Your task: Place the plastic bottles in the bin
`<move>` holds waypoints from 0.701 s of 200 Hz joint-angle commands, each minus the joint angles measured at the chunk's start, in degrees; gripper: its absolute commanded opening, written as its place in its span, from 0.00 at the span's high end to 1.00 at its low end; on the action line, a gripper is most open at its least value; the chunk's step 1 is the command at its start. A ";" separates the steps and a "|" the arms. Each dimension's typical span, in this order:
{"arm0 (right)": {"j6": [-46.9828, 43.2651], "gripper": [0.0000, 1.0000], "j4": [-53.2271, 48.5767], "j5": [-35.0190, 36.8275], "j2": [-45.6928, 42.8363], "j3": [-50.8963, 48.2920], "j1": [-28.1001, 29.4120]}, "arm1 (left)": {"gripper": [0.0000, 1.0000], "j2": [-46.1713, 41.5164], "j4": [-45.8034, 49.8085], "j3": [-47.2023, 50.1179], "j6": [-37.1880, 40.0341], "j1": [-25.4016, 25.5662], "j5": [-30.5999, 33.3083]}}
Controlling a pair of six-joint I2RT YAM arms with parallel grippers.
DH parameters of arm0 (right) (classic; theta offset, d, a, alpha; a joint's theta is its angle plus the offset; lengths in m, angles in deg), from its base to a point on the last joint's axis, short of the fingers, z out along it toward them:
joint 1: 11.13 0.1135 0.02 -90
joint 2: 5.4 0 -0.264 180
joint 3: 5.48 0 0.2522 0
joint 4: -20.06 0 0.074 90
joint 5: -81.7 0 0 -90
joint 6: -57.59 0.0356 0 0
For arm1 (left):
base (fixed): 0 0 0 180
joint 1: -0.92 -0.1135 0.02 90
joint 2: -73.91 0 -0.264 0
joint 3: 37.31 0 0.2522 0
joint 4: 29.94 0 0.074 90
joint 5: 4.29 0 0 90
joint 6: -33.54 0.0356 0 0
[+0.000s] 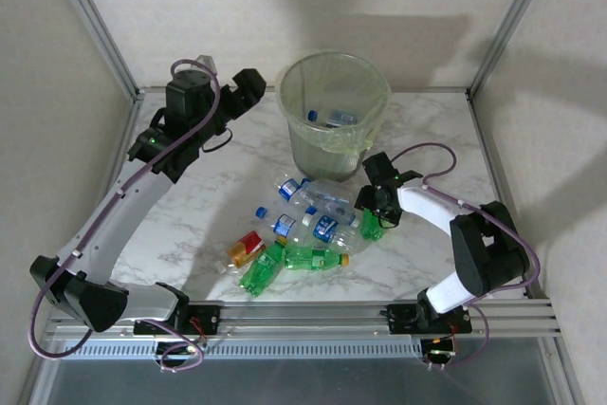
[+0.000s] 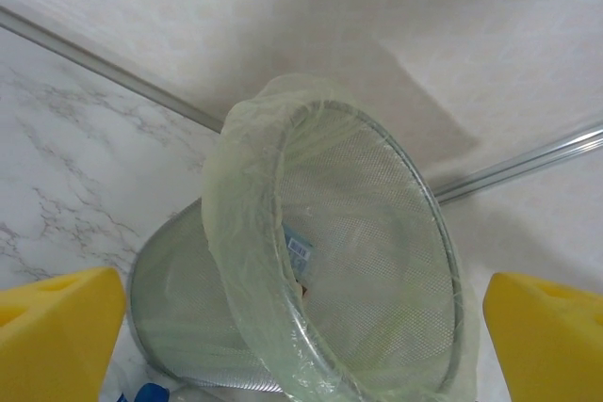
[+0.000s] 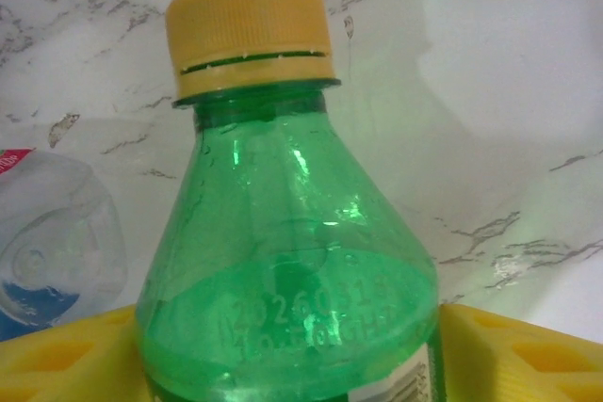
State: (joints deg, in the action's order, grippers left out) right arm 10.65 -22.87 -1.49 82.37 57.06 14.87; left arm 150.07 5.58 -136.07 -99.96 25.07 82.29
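**Left side.** The left arm [image 1: 123, 215] is extended along the left side of the marble table [image 1: 209, 201] toward its far edge. The left gripper [image 1: 248, 90] is held in the air just left of the bin [image 1: 379, 94], about level with its rim and apart from it. In the left wrist view, the left gripper [image 2: 301, 327] is seen with its yellow fingers [image 2: 57, 331] spread wide. Nothing is held between them, and the bin [image 2: 236, 223] is seen beyond.

**Centre.** The bin stands upright at the far middle of the table, with a pale green liner folded over its rim. A clear bottle with a blue label [image 1: 334, 119] is noted inside it. The same printed label [image 2: 300, 248] is seen low inside the bin from the left wrist.

In front of the bin, the plastic bottles [image 1: 308, 220] lie in a loose heap, many touching one another.
- A red-yellow labelled bottle [image 1: 247, 249] lies at the heap's left end.
- A loose green bottle [image 1: 262, 270] and a second loose green bottle [image 1: 318, 258] lie along the near side.
- Clear bottles with blue caps and labels make up the middle.

**Right side.** The right gripper [image 1: 377, 204] is placed at the right end of the heap, near the bin's base. In the right wrist view, the right gripper [image 3: 292, 369] is seen closing on a green bottle [image 3: 292, 270]. Its yellow fingers [image 3: 528, 355] are closing in from both sides. The bottle's yellow cap [image 3: 250, 35] points away from the wrist. A clear bottle [image 3: 52, 251] lies just beside it on the left. Whether this green bottle [image 1: 372, 227] rests on the table cannot be told. The right arm [image 1: 479, 253] is folded at the table's right edge.
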 commanded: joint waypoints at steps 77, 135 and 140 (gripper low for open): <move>0.10 0.42 -2.87 2.20 -8.25 -1.78 -0.42 | 0.04 -2.02 -0.57 1.31 -1.47 -1.24 -0.97; 1.93 0.43 -10.21 5.06 -19.45 0.78 -0.38 | 0.04 -0.90 -0.62 -0.49 -2.13 -2.26 -1.38; 2.01 0.43 -11.18 5.57 -20.56 1.26 -0.40 | 0.04 -0.78 -0.64 -0.73 -2.12 -2.26 -1.42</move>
State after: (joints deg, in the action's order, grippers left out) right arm 11.20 -28.32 0.85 66.78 55.50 14.87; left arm 149.79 5.54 -135.28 -101.54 23.30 81.83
